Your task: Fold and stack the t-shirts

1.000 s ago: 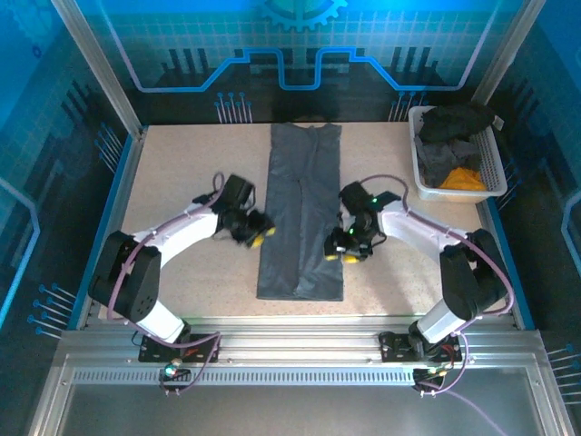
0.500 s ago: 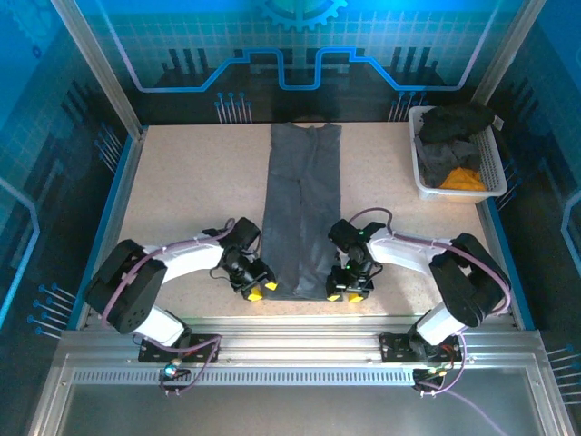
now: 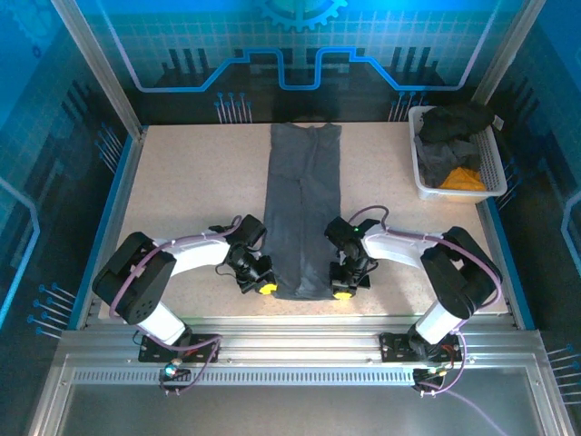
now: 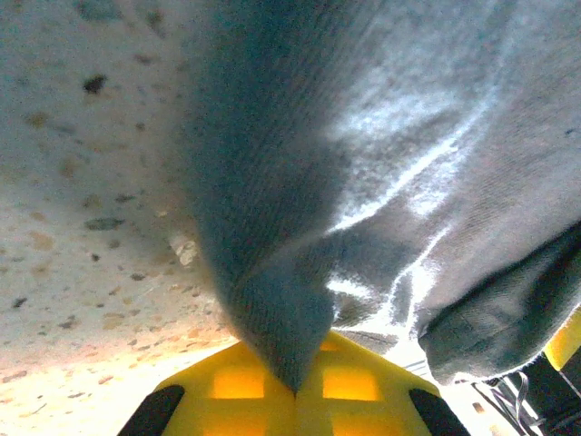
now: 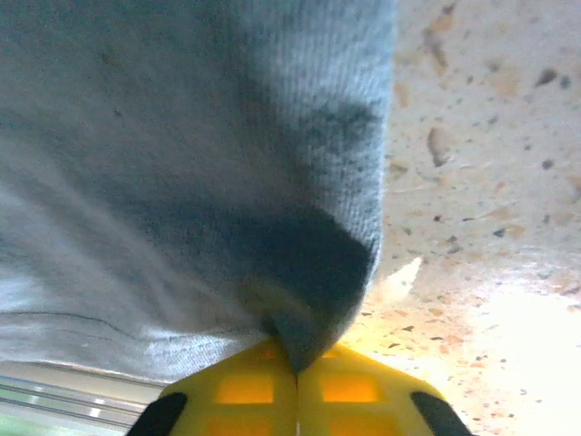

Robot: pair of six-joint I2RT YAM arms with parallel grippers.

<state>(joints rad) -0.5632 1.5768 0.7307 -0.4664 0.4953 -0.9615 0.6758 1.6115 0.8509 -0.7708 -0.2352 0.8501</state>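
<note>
Speckled beige tabletop (image 3: 191, 182), enclosed by blue-lit panels (image 3: 300, 54) and bordered at the near edge by an aluminium rail (image 3: 290, 350).

The left gripper (image 3: 263, 286) is shown clenched on the near left corner of the slate-grey t-shirt (image 3: 304, 209). In the left wrist view the yellow pads (image 4: 354, 386) are pressed together, a peak of grey cloth (image 4: 272, 327) is pinched in the seam between them, and their lower parts are cut off by the frame edge. The right gripper (image 3: 343, 291) is likewise clenched on the near right corner. In the right wrist view a rounded fold of cloth (image 5: 318, 263) is nipped between closed yellow pads (image 5: 245, 391), and how deep the cloth sits in the grip is hidden.

The shirt is laid as a long narrow strip down the middle of the table, from the far edge to the grippers. Its collar end is hard to make out against the dark back wall.

At the far right corner, well apart from the arms, a white lattice basket (image 3: 497, 163) is seen. A black shirt (image 3: 458, 120), a lighter grey shirt (image 3: 440, 159) and an orange-yellow shirt (image 3: 463, 180) are bundled in it, with their outlines hidden by one another.
</note>
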